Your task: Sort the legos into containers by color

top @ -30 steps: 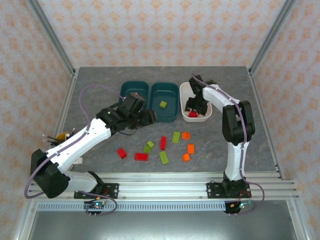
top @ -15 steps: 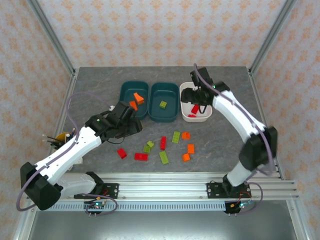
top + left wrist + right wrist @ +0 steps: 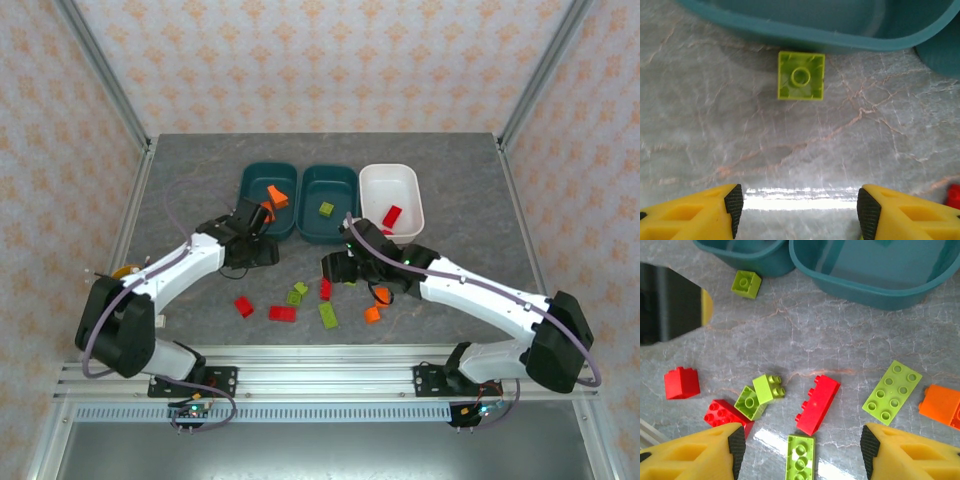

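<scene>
- Left gripper [image 3: 800, 212]: released, with the jaws apart over bare grey table [image 3: 715, 125] and nothing between the black pads [image 3: 733, 209].
- Green single-stud brick [image 3: 801, 76]: at 12 o'clock from the left gripper. It lies flat on the table just outside the wall of the left teal tub [image 3: 805, 27], not in it.
- Middle teal tub [image 3: 942, 55]: its corner shows at 2 o'clock from the left gripper.
- Right gripper [image 3: 802, 452]: released and grasping nothing, jaws wide apart.
- Narrow green plate [image 3: 800, 462]: lies on the table between the right gripper's fingers and touches neither.
- Long red brick [image 3: 817, 404]: at 12 o'clock from the right gripper, just beyond the narrow plate and set at a slant.
- Pair of small green bricks [image 3: 758, 395]: at 11 o'clock, touching each other.
- Red four-stud brick [image 3: 720, 414]: at 10 o'clock, against the green pair.
- Red square brick [image 3: 681, 382]: further out at 10 o'clock, apart from the rest.
- Wide green plate [image 3: 892, 391]: at 1 o'clock.
- Orange brick [image 3: 942, 406]: at 2 o'clock, just beside the wide plate.
- Contents from overhead: the left teal tub holds two orange bricks [image 3: 274, 200], and the middle teal tub holds one green brick [image 3: 326, 209].
- White tub [image 3: 400, 172]: at 1 o'clock from the right gripper; it holds two red bricks [image 3: 391, 216].
</scene>
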